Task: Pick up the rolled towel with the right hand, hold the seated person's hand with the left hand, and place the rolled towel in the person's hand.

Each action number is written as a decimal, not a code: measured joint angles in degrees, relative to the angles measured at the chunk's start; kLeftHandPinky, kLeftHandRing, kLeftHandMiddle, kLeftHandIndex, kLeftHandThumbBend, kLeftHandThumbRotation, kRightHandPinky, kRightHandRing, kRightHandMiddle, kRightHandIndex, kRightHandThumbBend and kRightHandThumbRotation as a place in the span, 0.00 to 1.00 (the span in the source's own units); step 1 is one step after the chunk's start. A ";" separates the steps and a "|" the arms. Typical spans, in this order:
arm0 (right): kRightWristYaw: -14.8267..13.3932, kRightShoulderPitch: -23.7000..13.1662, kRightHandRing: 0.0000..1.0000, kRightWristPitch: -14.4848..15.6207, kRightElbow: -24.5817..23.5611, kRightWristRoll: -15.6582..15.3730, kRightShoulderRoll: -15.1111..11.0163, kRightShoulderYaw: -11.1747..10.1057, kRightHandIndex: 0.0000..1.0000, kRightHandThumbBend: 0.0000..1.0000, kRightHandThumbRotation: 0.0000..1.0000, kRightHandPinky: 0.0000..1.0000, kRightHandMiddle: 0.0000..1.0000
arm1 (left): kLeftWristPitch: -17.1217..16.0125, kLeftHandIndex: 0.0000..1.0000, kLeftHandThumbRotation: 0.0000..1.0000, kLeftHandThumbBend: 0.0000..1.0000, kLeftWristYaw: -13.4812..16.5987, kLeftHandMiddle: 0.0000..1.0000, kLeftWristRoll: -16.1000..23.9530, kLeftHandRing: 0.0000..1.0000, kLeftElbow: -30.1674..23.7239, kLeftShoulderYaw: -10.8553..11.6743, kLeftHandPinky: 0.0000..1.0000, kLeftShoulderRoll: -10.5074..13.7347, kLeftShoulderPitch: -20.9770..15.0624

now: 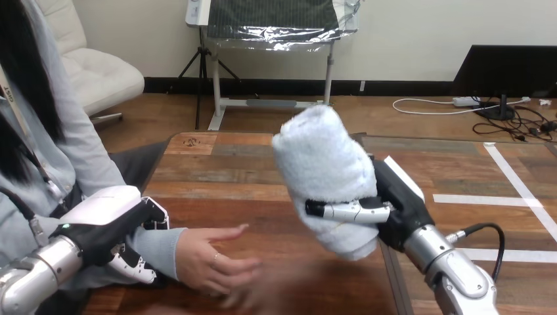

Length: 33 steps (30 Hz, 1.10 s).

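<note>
Down front, our left hand (105,237) is wrapped round the person's wrist (165,249), with the person's hand (210,262) low over the bench (217,164). Our right hand (397,213) grips the rolled towel (325,170), roughly upright, up and to the right of it. So we'd guess the move is left and down.

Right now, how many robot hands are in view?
2. The left robot hand, black with white shells, grips the person's sleeved wrist at lower left. The right robot hand holds the white fluffy rolled towel above the brown wooden table, right of centre.
</note>
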 measured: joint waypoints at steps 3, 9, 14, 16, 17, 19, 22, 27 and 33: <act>-0.46 -0.17 0.36 -0.45 1.05 -0.68 0.01 0.13 0.45 0.74 0.00 0.31 0.46 | 0.35 0.35 0.00 0.76 -0.83 0.35 -0.80 0.27 -0.65 0.02 0.22 0.06 0.02; -1.60 -0.66 0.36 -1.13 3.33 -2.06 0.05 0.74 0.45 0.74 0.00 0.31 0.46 | 0.55 0.35 0.00 0.77 -1.59 0.35 -1.74 0.28 -1.92 0.20 0.22 0.10 0.02; -2.80 -1.16 0.36 -1.40 5.03 -3.26 0.16 1.40 0.45 0.75 0.00 0.31 0.46 | 0.54 0.35 0.00 0.78 -1.59 0.35 -2.20 0.28 -2.93 0.32 0.23 0.10 0.02; -3.41 -1.34 0.36 -1.59 5.81 -3.92 0.25 1.58 0.45 0.75 0.00 0.31 0.46 | 0.54 0.35 0.00 0.78 -1.59 0.35 -2.30 0.28 -3.51 0.37 0.23 0.10 0.02; -3.66 -1.47 0.36 -1.73 6.19 -4.22 0.28 1.65 0.45 0.75 0.00 0.31 0.46 | 0.54 0.36 0.00 0.78 -1.59 0.35 -2.36 0.28 -3.73 0.41 0.23 0.10 0.02; -4.14 -1.70 0.35 -2.03 7.12 -4.79 0.34 1.84 0.45 0.76 0.00 0.31 0.45 | 0.54 0.36 0.00 0.78 -1.59 0.35 -2.63 0.28 -4.24 0.47 0.23 0.09 0.02; -4.95 -2.04 0.35 -2.75 8.57 -5.79 0.40 2.12 0.45 0.77 0.00 0.30 0.44 | 0.54 0.36 0.00 0.78 -1.63 0.35 -3.20 0.28 -4.94 0.60 0.23 0.09 0.02; -6.33 -2.74 0.34 -3.55 11.16 -7.52 0.56 2.57 0.45 0.78 0.00 0.29 0.43 | 0.94 0.36 0.00 0.78 -2.48 0.35 -3.77 0.28 -6.77 1.24 0.23 0.07 0.02; -8.38 -3.35 0.33 -4.62 13.73 -9.48 0.79 3.47 0.45 0.78 0.00 0.28 0.42 | 1.08 0.36 0.00 0.78 -2.99 0.35 -4.65 0.27 -8.60 1.75 0.22 -0.02 -0.05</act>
